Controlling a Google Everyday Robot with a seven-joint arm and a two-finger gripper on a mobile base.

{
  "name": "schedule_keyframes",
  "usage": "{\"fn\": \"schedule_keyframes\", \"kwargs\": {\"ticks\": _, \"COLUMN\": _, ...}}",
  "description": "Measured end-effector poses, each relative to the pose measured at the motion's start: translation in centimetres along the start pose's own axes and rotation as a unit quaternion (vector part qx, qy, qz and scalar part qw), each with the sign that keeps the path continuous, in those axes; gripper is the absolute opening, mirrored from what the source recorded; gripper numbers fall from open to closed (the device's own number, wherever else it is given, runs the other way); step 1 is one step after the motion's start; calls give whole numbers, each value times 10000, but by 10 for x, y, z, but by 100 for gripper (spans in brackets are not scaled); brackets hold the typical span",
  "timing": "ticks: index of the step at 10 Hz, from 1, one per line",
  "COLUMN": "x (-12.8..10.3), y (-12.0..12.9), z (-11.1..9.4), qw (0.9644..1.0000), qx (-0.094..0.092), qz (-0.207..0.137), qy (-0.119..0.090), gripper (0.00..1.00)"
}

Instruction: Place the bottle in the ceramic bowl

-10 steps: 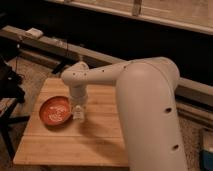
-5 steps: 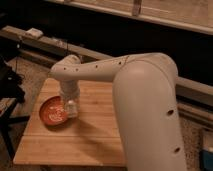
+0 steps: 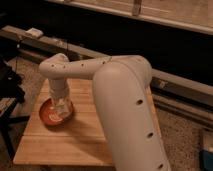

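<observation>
The orange-red ceramic bowl (image 3: 46,114) sits on the left part of the wooden table (image 3: 75,142). My gripper (image 3: 61,106) hangs straight down from the white arm, right over the bowl. It is starting to let go of the small whitish bottle (image 3: 63,112), which is upright with its lower end inside the bowl's rim, at or just above the bowl's inside. The gripper and bottle hide the bowl's middle and right side.
My bulky white arm (image 3: 125,100) covers the right half of the table. A dark object (image 3: 10,85) stands off the table's left edge. A long rail (image 3: 180,82) runs behind the table, with a small white box (image 3: 34,33) on it.
My gripper has carried the bottle left from beside the bowl's right edge to over the bowl and raised it a little.
</observation>
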Motion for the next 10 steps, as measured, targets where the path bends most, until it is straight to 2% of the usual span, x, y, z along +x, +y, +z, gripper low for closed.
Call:
{"fn": "schedule_keyframes", "kwargs": {"ticks": 2, "x": -5, "y": 7, "z": 8, "qw": 9997, "qx": -32, "qz": -206, "qy": 126, "gripper": 40}}
{"fn": "schedule_keyframes", "kwargs": {"ticks": 3, "x": -6, "y": 8, "z": 10, "qw": 9996, "qx": -48, "qz": -248, "qy": 149, "gripper": 47}}
{"fn": "schedule_keyframes", "kwargs": {"ticks": 4, "x": -7, "y": 11, "z": 12, "qw": 9993, "qx": -69, "qz": -313, "qy": 172, "gripper": 60}}
{"fn": "schedule_keyframes", "kwargs": {"ticks": 5, "x": -7, "y": 11, "z": 14, "qw": 9993, "qx": -83, "qz": -327, "qy": 178, "gripper": 68}}
{"fn": "schedule_keyframes", "kwargs": {"ticks": 6, "x": -7, "y": 9, "z": 14, "qw": 9993, "qx": -84, "qz": -321, "qy": 177, "gripper": 73}}
{"fn": "schedule_keyframes", "kwargs": {"ticks": 10, "x": -8, "y": 10, "z": 14, "qw": 9993, "qx": -96, "qz": -318, "qy": 161, "gripper": 75}}
